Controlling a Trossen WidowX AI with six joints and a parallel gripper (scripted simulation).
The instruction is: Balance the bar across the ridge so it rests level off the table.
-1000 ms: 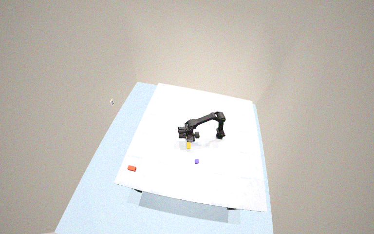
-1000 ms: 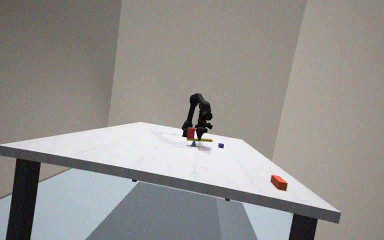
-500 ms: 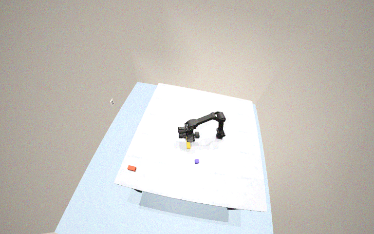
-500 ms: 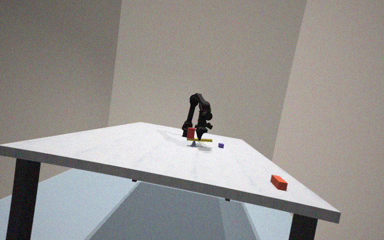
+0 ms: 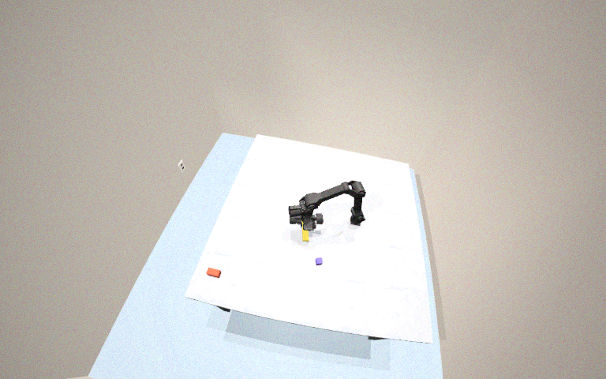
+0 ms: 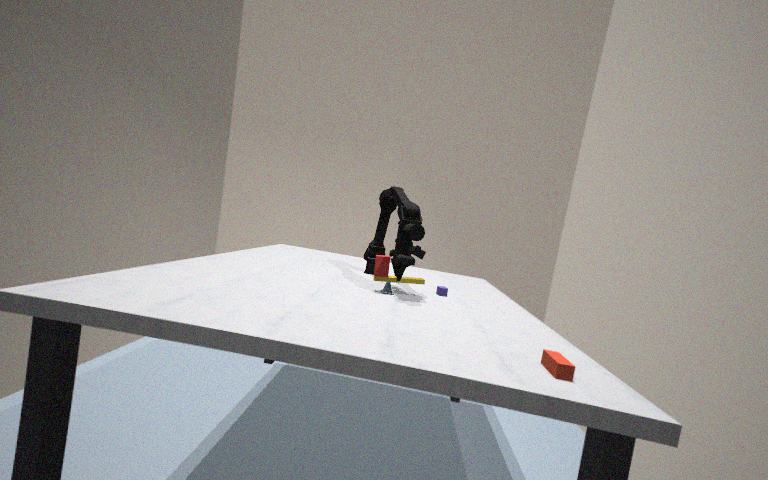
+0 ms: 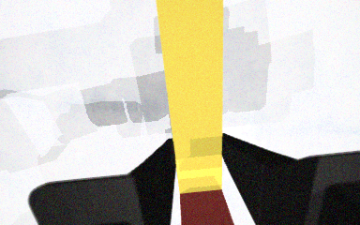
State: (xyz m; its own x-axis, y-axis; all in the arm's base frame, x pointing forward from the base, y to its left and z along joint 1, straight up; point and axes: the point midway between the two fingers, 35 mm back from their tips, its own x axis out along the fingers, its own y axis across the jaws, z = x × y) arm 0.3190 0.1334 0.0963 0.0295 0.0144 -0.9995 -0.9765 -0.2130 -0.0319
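With the bar (image 6: 399, 279) pinched by half-closed gripper (image 6: 399, 276) right of the ridge (image 6: 387, 289), tipping is risked if released off-centre, its red block (image 6: 381, 265) end heavier
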